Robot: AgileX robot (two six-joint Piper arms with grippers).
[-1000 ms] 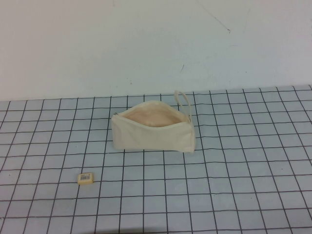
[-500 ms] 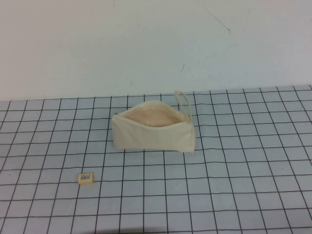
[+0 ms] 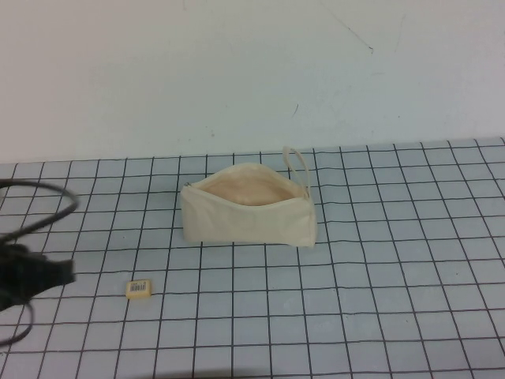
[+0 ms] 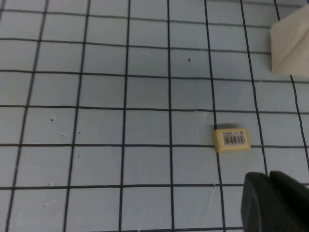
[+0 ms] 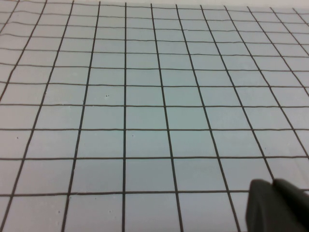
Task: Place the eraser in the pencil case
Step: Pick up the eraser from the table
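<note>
The eraser, a tiny pale yellow block with a barcode label, lies on the gridded mat at the front left. It also shows in the left wrist view. The pencil case, a cream pouch with peach lining, stands unzipped in the middle, its loop strap at the right end. One corner of it shows in the left wrist view. My left gripper is shut and empty at the left edge, a short way left of the eraser. My right gripper is shut over bare mat, outside the high view.
The mat is pale blue with a black grid and ends at a white wall behind the pouch. A black cable loops above my left arm.
My left arm has come into the high view from the left edge, toward the eraser. The eraser and pouch have not moved.
</note>
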